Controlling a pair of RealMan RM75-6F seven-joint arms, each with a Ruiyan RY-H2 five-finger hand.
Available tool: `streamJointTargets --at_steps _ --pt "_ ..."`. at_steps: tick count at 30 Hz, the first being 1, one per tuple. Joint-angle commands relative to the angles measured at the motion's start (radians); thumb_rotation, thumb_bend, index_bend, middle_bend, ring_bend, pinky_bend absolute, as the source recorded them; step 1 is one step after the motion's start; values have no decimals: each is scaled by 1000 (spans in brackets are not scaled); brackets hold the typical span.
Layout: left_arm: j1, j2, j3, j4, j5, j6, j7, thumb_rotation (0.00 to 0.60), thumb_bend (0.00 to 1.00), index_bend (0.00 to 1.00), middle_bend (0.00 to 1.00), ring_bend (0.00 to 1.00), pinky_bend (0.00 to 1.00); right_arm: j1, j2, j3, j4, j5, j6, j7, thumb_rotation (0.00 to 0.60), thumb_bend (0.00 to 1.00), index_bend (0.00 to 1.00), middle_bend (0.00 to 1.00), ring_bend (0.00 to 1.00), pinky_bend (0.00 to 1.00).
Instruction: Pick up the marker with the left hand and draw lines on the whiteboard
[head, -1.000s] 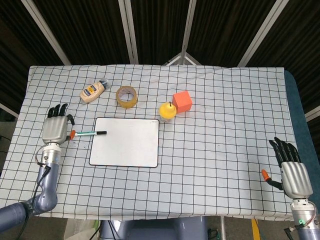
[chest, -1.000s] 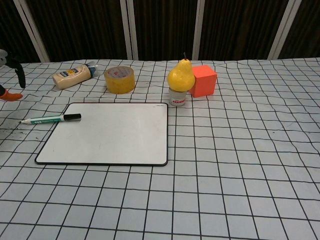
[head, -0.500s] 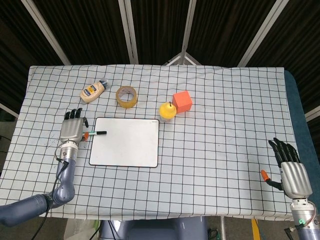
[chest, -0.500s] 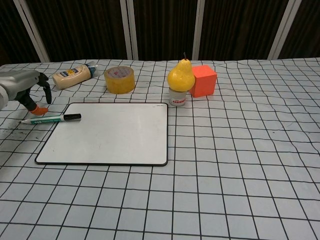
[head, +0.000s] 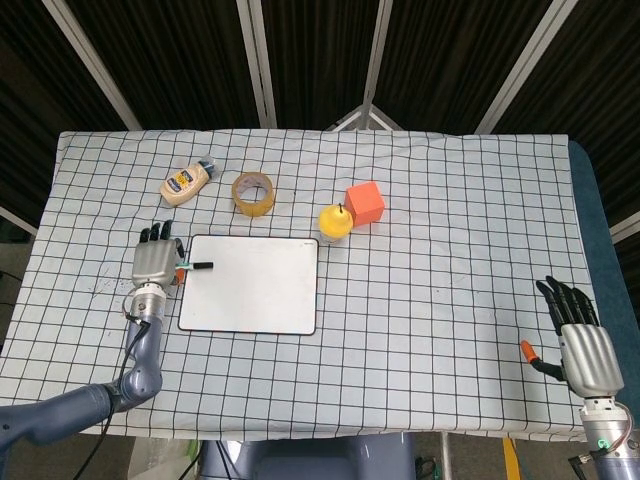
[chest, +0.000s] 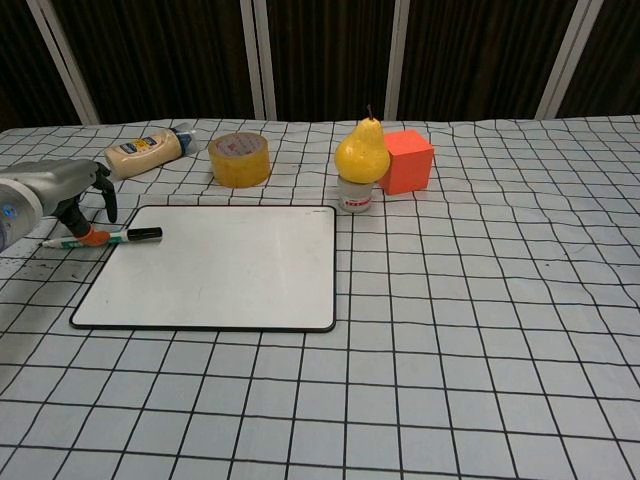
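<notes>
Marker (chest: 110, 237): slim, white-and-green barrel, black cap; laid flat across left edge of whiteboard, capped end on board, tail end on checked cloth, part of barrel hidden.
Whiteboard (head: 255, 290): white, dark-framed, rounded corners, laid flat on cloth; surface seen blank.

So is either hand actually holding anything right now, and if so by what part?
Nothing is clearly held. The left hand is at the marker, its orange thumb tip touching the barrel, which lies on the whiteboard edge. The right hand is empty.
</notes>
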Motion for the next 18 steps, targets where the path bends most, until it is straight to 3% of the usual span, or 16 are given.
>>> streamJointTargets --at_steps 1,11,18 --pt "-9 -14 3 18 -9 -9 0 600 493 438 16 0 74 0 0 0 0 0 -1 1 600 324 0 0 0 11" --pt "-24 -43 15 57 -24 -24 -1 600 494 454 19 0 74 2 1 0 -1 2 -4 4 600 324 0 0 0 11" --pt "-22 -49 19 59 -11 -20 -25 600 540 646 62 0 74 1 1 0 -2 2 -3 4 600 324 0 0 0 11"
